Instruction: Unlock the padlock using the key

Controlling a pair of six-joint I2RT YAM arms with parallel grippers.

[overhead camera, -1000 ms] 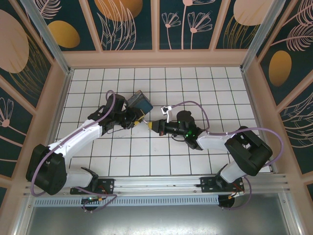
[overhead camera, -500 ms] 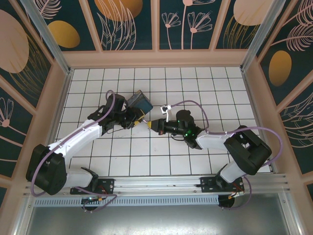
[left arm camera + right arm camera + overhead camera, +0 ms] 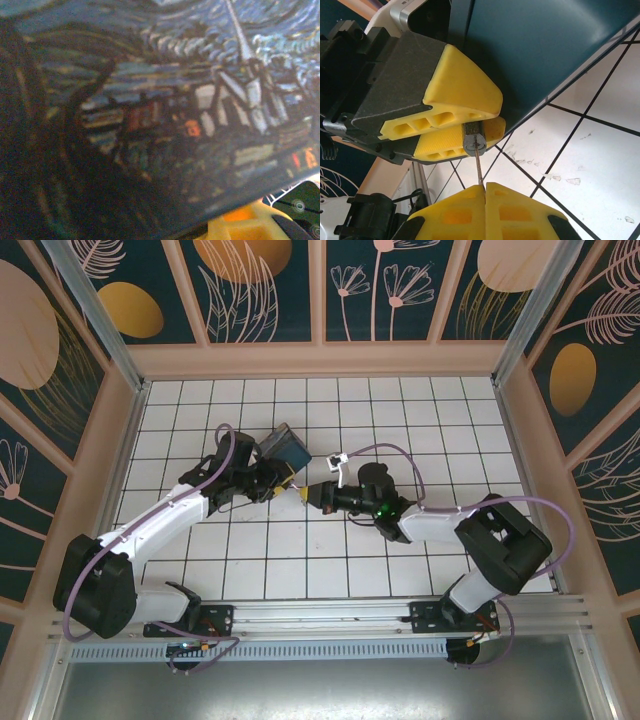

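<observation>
In the right wrist view the small padlock (image 3: 474, 141) shows its round silvery keyway end. It is pinched between the yellow fingers of my left gripper (image 3: 492, 119). The thin key (image 3: 478, 167) runs straight from that keyway down into my right gripper (image 3: 485, 192), whose yellow fingers are shut on it and hide its head. From above, the left gripper (image 3: 284, 483) and right gripper (image 3: 307, 496) meet tip to tip near the middle of the tiled floor. The padlock's shackle is hidden.
A blue starry-night painted box (image 3: 286, 447) sits tilted right behind the left gripper. It looms close in the left wrist view (image 3: 165, 100). White tiled floor (image 3: 400, 410) lies open around both arms, with wooden walls (image 3: 320, 360) on three sides.
The right gripper has edged slightly left toward the left gripper and the padlock. The left arm and the box have stayed put.
</observation>
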